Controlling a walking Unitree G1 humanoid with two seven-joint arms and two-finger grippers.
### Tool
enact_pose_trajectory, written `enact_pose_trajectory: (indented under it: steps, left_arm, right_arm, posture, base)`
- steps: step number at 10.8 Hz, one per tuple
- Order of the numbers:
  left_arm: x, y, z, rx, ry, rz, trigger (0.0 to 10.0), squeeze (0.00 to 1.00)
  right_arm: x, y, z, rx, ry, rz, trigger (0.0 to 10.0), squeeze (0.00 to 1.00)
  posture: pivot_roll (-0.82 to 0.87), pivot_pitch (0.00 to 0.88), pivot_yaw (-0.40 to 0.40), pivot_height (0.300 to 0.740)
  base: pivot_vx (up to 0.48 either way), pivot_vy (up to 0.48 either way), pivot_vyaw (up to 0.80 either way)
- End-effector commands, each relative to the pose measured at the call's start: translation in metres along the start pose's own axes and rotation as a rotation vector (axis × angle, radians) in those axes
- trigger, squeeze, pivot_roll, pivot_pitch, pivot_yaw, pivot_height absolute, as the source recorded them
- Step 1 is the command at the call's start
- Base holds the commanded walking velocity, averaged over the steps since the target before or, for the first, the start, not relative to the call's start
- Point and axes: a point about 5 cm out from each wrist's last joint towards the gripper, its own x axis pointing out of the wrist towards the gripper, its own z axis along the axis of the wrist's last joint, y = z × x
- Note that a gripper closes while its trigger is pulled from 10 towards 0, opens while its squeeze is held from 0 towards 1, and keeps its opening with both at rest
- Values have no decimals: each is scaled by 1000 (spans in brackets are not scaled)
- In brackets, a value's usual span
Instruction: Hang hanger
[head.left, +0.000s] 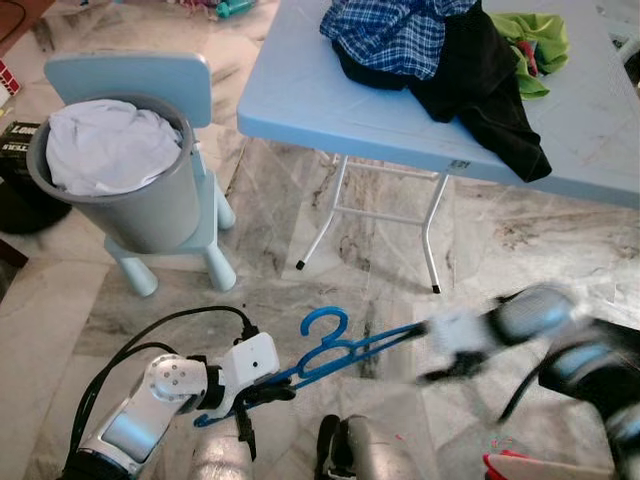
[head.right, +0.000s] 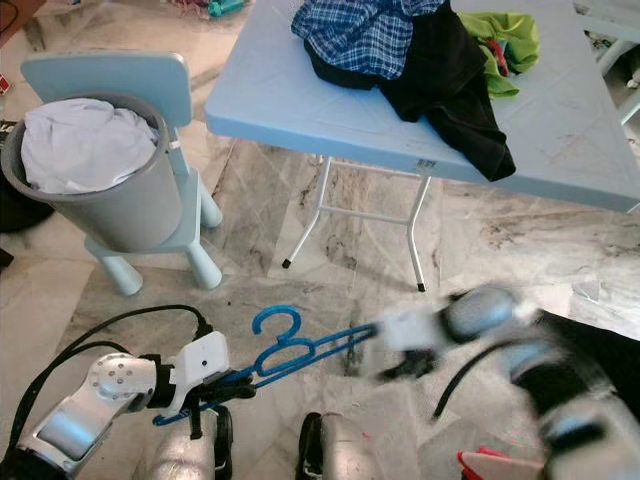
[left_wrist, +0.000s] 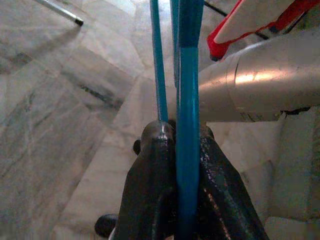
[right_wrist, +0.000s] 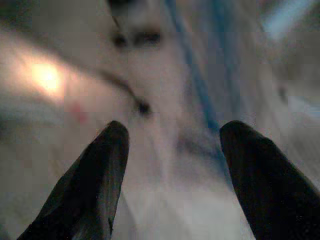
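A blue plastic hanger (head.left: 330, 352) hangs low over the marble floor, its hook curling up in the middle. My left gripper (head.left: 250, 398) is shut on the hanger's left end; in the left wrist view the blue bar (left_wrist: 189, 125) runs between the two black fingers (left_wrist: 150, 195). My right gripper (head.left: 445, 370) is blurred and sits at the hanger's right end. The right wrist view shows its two black fingers (right_wrist: 95, 185) spread open, with a blurred blue bar (right_wrist: 200, 95) beyond them and nothing between them.
A light blue folding table (head.left: 330, 110) stands ahead with a plaid shirt (head.left: 395, 35), a black garment (head.left: 485, 90) and a green cloth (head.left: 535, 40) on it. At left, a grey bucket of white laundry (head.left: 110, 170) rests on a small blue chair (head.left: 130, 75).
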Motion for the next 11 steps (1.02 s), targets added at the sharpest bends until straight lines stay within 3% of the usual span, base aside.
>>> enact_pose_trajectory:
  steps: [1, 3, 6, 8, 9, 10, 11]
  left_arm:
    - [1, -4, -4, 9, 20, -13, 10000, 0]
    - [3, -6, -3, 13, 17, -22, 10000, 0]
    - [5, -6, -1, 23, 10, -23, 10000, 0]
    - [7, -7, 0, 28, 6, -27, 10000, 0]
    - [9, -7, 2, 31, 2, -30, 10000, 0]
    - [9, -7, 3, 32, 0, -32, 10000, 0]
    - [10, -7, 3, 33, 1, -39, 10000, 0]
  right_arm:
    - [-9, -6, -7, 0, 55, -54, 10000, 0]
    - [-14, -16, 6, 18, -40, -86, 10000, 0]
    - [-1, 1, 9, 17, -88, 48, 10000, 0]
    - [20, 10, 17, 3, -127, 70, 10000, 0]
    - [35, 6, 24, -42, -145, -15, 6706, 0]
    - [39, 9, 26, -29, -159, 5, 4510, 0]
    - [42, 10, 25, -20, -162, -6, 667, 0]
  posture:
    - [89, 147, -92, 740]
    - [87, 148, -89, 740]
    - [88, 152, -89, 740]
    - [87, 153, -89, 740]
    - [86, 154, -89, 740]
    - [85, 154, -89, 740]
    - [85, 154, -90, 740]
  base:
    - [0, 0, 0]
    - [0, 0, 0]
    - [0, 0, 0]
    - [0, 0, 0]
    - [0, 0, 0]
    - [0, 0, 0]
    - [0, 0, 0]
